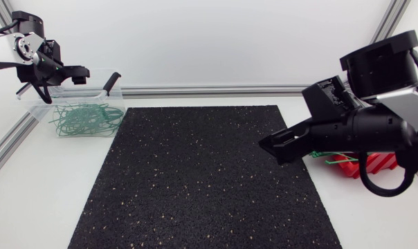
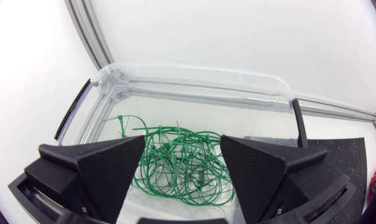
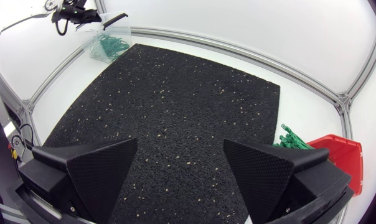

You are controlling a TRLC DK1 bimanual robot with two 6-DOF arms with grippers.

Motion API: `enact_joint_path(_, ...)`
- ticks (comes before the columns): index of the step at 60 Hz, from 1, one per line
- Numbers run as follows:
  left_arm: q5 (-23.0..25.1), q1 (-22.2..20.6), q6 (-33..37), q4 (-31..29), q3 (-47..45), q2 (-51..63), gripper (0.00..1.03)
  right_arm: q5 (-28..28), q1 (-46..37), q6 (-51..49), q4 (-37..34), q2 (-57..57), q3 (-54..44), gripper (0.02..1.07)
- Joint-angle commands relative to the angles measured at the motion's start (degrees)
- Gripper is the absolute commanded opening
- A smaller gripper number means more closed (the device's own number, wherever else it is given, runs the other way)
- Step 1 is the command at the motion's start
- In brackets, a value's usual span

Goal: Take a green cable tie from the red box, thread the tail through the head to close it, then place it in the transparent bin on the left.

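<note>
Two matte black grippers are hanging with their fingers apart, and neither is gripping anything. The left gripper [image 2: 182,146] is hovering over the bin [image 2: 194,71], its broad, ridged wedge fingers spread wide, and the bin's contents are showing through the gap. The bin is a clear plastic tub with rounded corners and a thin lip. It is sitting at the far left of the white table [image 1: 29,207], just off the mat [image 1: 202,180], with a slim black clip [image 2: 298,121] standing at each end. A loose tangle of looped ties [image 2: 182,168] is lying on its floor. These are thin, glossy green plastic strips curled into rings and overlapping one another.

The right gripper [image 3: 180,149] is hanging above the mat's right part, its textured wedge fingers also held wide with only the mat showing between them. The mat is a flat black rectangle of grainy rubber flecked with pale specks, and it is covering the middle of the table. Beside its right edge the red box [image 3: 337,152], an opaque plastic bin with an open front, is sitting close beside the right arm. A bundle of straight green ties [image 3: 291,138] is poking out of it toward the mat, with their small square heads clustered together.
</note>
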Motion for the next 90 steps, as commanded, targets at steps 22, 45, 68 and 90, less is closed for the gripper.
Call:
enact_joint_path(22, -0.6, -6.0, 0.1, 12.0, -32.2, -29.1, 1.0, 0.4, -16.4, -8.4, 4.0, -12.9, -9.6, 1.03)
enact_joint_path(45, -0.5, -9.6, -0.7, 19.0, -54.6, -48.8, 1.0, 1.8, -24.3, -10.8, 11.1, -28.1, -20.2, 1.03)
enact_joint_path(68, -0.5, -12.8, -1.7, 23.7, -71.8, -68.4, 1.0, 3.2, -24.9, -7.5, 17.6, -39.3, -30.0, 1.03)
enact_joint_path(90, 0.4, -13.3, -1.9, 23.3, -81.4, -85.4, 1.0, 4.7, -24.9, -3.7, 24.5, -49.9, -39.6, 1.03)
